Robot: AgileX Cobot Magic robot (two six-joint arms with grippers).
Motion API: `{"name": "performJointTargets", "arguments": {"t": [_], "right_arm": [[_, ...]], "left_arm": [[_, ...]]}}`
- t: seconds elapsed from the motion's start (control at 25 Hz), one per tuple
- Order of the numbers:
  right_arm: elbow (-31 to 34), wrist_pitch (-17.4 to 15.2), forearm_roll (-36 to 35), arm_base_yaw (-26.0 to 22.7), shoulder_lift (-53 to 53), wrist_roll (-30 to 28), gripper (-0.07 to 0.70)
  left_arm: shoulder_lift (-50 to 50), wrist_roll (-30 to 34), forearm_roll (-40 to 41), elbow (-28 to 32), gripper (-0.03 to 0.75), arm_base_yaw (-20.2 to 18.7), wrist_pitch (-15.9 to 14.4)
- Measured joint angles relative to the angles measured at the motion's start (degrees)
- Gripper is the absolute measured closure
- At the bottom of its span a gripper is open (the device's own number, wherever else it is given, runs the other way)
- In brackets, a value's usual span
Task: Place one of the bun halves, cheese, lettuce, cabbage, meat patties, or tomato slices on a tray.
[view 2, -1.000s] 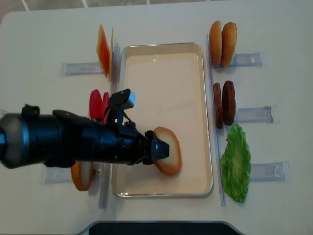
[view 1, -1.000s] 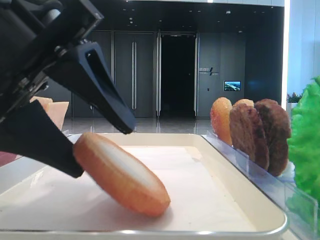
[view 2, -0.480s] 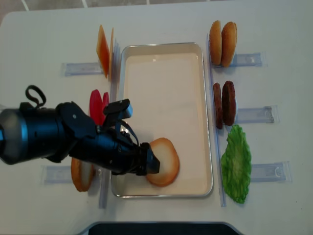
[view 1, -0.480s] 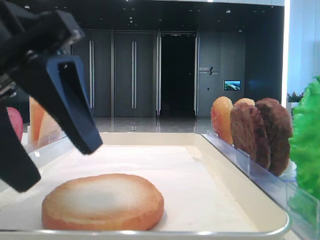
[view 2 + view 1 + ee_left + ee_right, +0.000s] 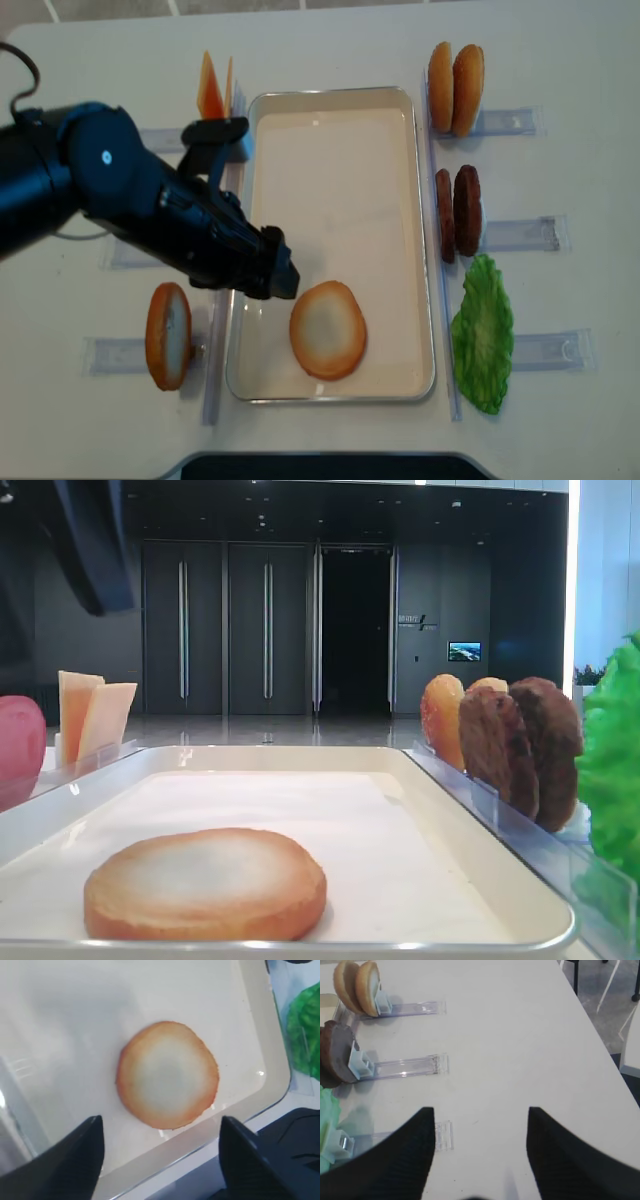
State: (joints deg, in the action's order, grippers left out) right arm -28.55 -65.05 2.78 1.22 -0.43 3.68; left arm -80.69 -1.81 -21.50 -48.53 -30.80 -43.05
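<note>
One bun half (image 5: 328,329) lies flat, pale face up, on the tray (image 5: 340,97), in its near end midway across, touching nothing else; the left gripper (image 5: 270,275) hangs above the tray's left edge, just beside the bun and clear of it, jaws spread and empty; in the left wrist view the bun sits free between the two fingers (image 5: 65,1160); placing looks done, so the step in hand is the retreat; the next move, I judge, calls for lifting clear without brushing the bun; patties (image 5: 458,212), lettuce (image 5: 484,333) and two more buns (image 5: 455,74) stand right of the tray; the right gripper (image 5: 479,1150) waits over bare table, jaws apart, holding nothing.
</note>
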Motion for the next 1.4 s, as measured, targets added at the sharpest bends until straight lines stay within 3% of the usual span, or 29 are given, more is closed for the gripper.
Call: {"name": "performJointTargets", "arguments": {"t": [0.16, 0.56, 0.68, 0.88, 1.4], "right_arm": [[0.00, 0.00, 0.00, 0.00, 0.00, 0.00, 0.215], [0.00, 0.00, 0.00, 0.00, 0.00, 0.00, 0.215], [0.00, 0.00, 0.00, 0.00, 0.00, 0.00, 0.215], [0.00, 0.00, 0.00, 0.00, 0.00, 0.00, 0.215], [0.00, 0.00, 0.00, 0.00, 0.00, 0.00, 0.215]], "left_arm": [[2.92, -5.04, 9.31, -2.91, 0.187, 3.84, -8.10], [15.09, -7.67, 27.13, -3.42, 0.188, 19.39, -22.37], [18.23, -7.67, 30.55, -3.42, 0.188, 22.53, -25.42], [24.33, -7.67, 32.39, -1.32, 0.188, 23.47, -26.88], [49.78, -4.95, 28.35, 15.12, 0.189, 23.47, -25.50]]}}
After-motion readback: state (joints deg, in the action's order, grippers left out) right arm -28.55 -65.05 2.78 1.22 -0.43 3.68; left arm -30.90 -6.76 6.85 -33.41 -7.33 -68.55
